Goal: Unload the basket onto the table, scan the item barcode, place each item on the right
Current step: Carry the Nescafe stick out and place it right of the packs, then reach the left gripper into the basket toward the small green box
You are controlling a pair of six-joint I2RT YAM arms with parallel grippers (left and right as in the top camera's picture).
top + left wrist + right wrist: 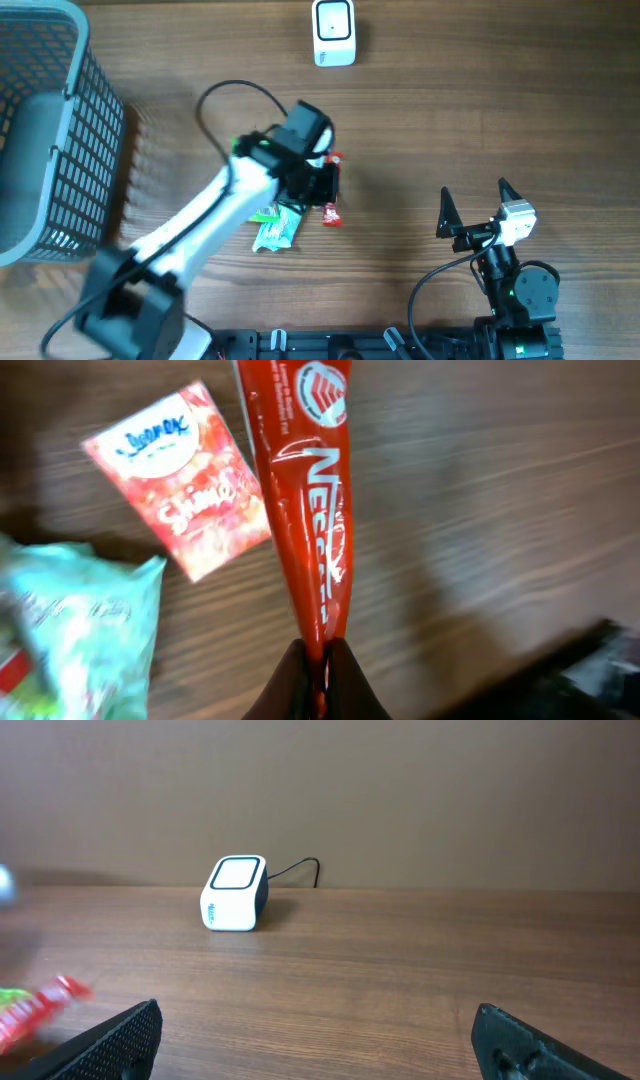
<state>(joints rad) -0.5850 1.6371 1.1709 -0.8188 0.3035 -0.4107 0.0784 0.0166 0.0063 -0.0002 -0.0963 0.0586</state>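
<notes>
4 packets mid-table (450, 100): 1 red Nescafe stick (310, 510), its end pinched in left gripper (314, 678) jaws, closed tight on it. 1 pink-red sachet (180, 475) & 2 green packets (80, 620) lie just beside. 1 scanner (333, 32) at far edge, well apart. 1 grey basket (60, 130) on left. Right gripper (473, 205) jaws wide, holding nothing.

A grey plastic mesh basket (90, 150) is seen at the left edge of the brown wooden table (450, 110). A crumpled pale green packet (272, 230) is laid near the middle, with a square red-and-pink sachet (180, 475) just beside it.
</notes>
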